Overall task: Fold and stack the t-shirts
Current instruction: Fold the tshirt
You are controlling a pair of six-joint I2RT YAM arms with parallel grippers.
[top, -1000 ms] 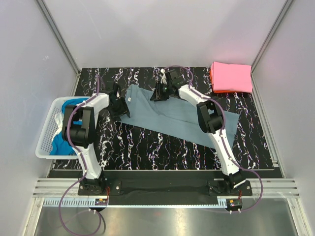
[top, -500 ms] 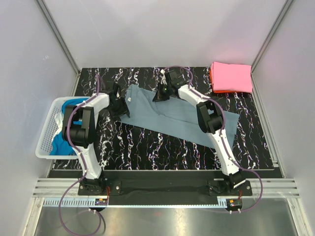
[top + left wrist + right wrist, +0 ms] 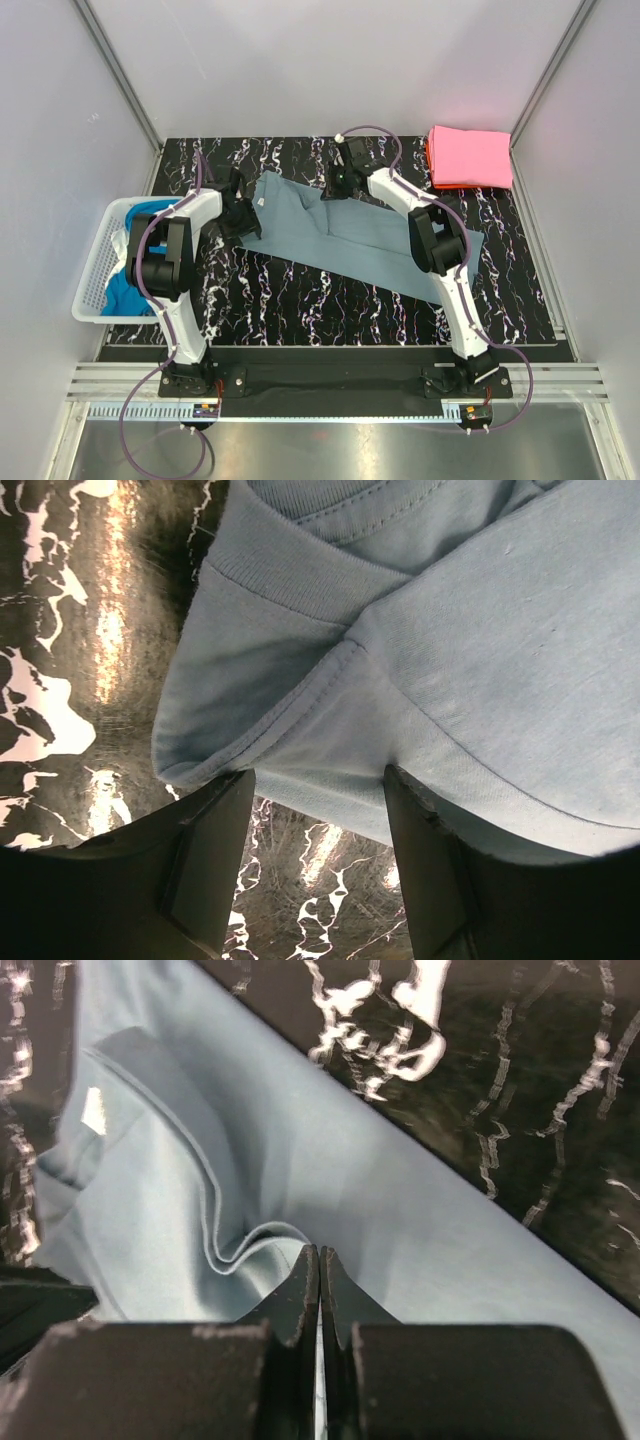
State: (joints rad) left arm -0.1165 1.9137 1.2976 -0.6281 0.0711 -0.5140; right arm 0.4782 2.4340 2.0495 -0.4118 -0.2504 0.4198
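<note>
White mesh basket: teal t-shirts inside | left gripper spread | right gripper pinching grey-blue t-shirt

Perhaps four t-shirts, one basket
</note>
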